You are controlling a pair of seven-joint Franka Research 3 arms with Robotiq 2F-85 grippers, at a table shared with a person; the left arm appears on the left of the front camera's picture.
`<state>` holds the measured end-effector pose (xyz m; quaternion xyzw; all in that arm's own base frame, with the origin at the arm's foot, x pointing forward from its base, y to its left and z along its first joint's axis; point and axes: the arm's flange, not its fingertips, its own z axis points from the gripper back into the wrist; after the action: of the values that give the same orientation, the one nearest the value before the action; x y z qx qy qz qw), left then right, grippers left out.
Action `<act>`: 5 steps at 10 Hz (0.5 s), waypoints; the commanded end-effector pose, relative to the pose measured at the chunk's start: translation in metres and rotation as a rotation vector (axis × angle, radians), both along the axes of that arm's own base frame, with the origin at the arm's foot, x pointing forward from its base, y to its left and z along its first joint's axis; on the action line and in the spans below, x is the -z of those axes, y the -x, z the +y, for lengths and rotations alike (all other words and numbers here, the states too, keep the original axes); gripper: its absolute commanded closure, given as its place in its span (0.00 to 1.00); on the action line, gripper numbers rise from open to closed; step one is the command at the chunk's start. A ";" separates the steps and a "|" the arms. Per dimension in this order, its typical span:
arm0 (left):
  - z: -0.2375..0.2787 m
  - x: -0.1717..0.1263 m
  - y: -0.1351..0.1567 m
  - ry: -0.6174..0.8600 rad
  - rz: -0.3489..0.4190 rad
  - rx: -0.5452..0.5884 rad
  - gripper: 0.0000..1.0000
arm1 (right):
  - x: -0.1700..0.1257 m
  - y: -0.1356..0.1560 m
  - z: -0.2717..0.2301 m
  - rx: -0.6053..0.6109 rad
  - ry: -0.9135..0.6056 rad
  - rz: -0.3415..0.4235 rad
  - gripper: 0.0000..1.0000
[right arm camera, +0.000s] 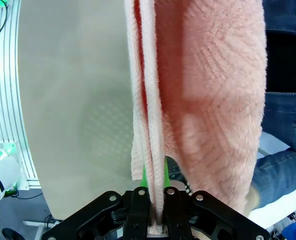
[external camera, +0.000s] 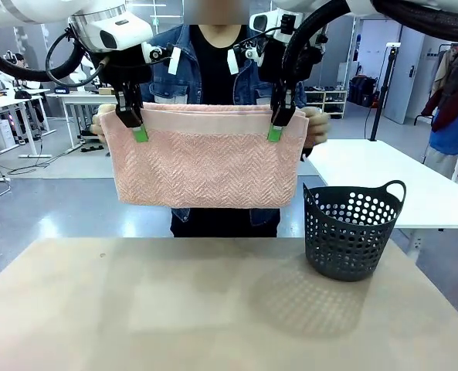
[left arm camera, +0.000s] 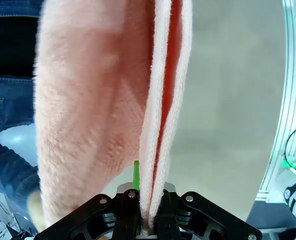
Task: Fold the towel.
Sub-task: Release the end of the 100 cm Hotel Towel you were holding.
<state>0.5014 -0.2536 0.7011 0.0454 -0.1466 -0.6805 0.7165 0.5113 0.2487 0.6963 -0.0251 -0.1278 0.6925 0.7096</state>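
The salmon-pink towel (external camera: 205, 158) hangs folded in the air above the far side of the table, its plain band along the top. My left gripper (external camera: 139, 131) is shut on its upper left corner and my right gripper (external camera: 276, 131) is shut on its upper right corner. A person behind the towel holds both top ends with a hand (external camera: 317, 126) at each side. In the left wrist view the towel (left arm camera: 108, 115) runs up from between the fingers in doubled layers. The right wrist view shows the towel (right arm camera: 197, 100) pinched the same way, with green pads (right arm camera: 144, 175) beside it.
A dark grey perforated basket (external camera: 351, 230) with handles stands on the beige table (external camera: 174, 309) at the right. A white table (external camera: 383, 174) is behind it on the right. The person stands at the table's far edge.
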 end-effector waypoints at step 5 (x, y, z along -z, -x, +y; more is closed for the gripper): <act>0.001 -0.001 0.000 0.000 -0.002 -0.002 1.00 | -0.002 0.002 0.000 -0.011 0.004 0.000 1.00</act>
<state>0.5012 -0.2539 0.7011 0.0453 -0.1466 -0.6807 0.7163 0.5113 0.2487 0.6964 -0.0252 -0.1278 0.6925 0.7096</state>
